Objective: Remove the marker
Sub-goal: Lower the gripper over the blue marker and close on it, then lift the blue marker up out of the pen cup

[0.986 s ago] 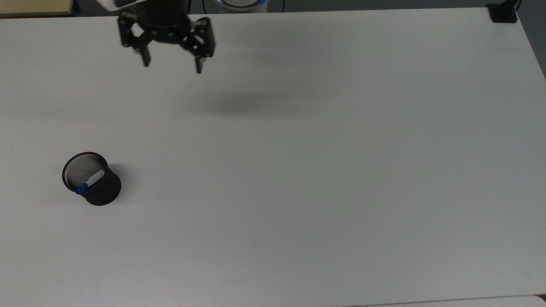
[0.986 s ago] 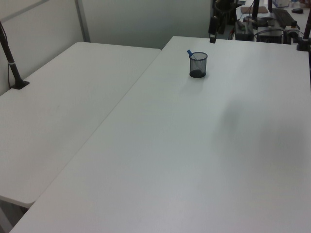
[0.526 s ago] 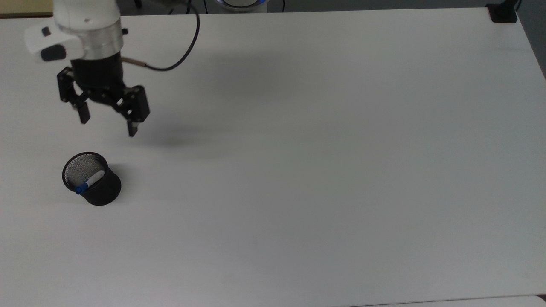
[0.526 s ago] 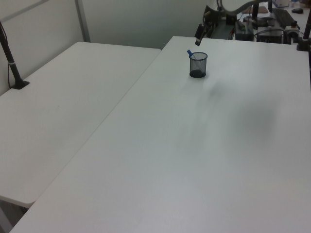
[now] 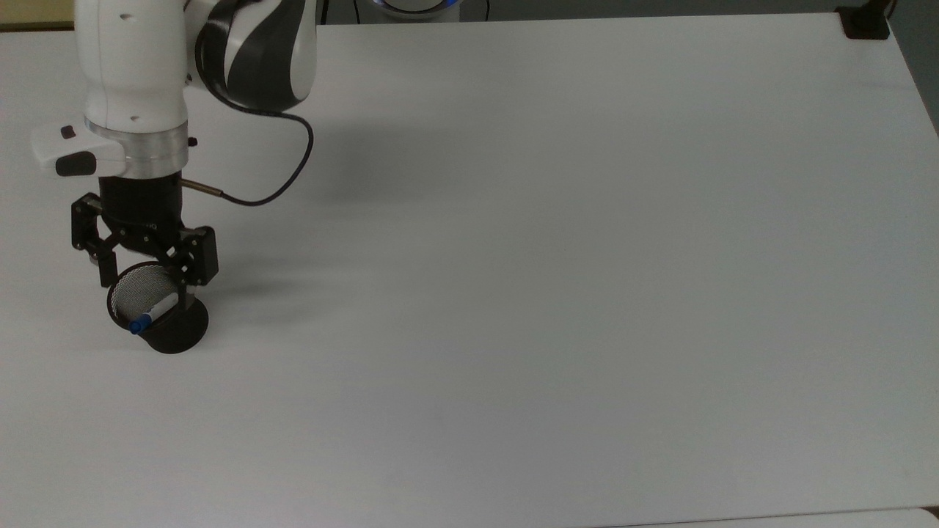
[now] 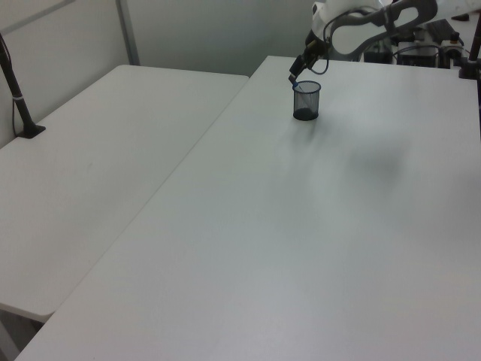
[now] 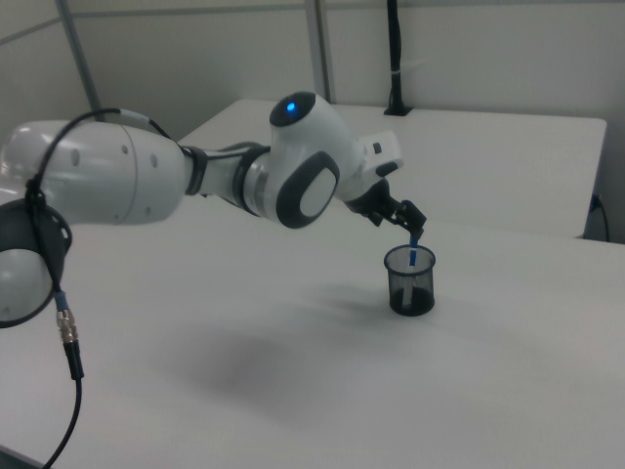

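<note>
The reach is in hand: the jaws (image 5: 144,282), spread and holding nothing, hang over the mesh cup (image 5: 174,328) near the worktop's (image 5: 557,293) edge, the marker (image 5: 153,313) leaning inside. Next, they should descend around its blue cap and close.

Arm: white Panda arm (image 5: 132,66) reaching in from the table's far edge toward the top view's left side; in the right view it stretches from that right view's left toward the middle.
Wrist: pointing down at the table, a black cable looping off its side.
Gripper: black two-finger gripper (image 5: 144,282), (image 7: 407,223), low over the table.
Fingers: spread apart (image 5: 185,290), holding nothing.
</note>
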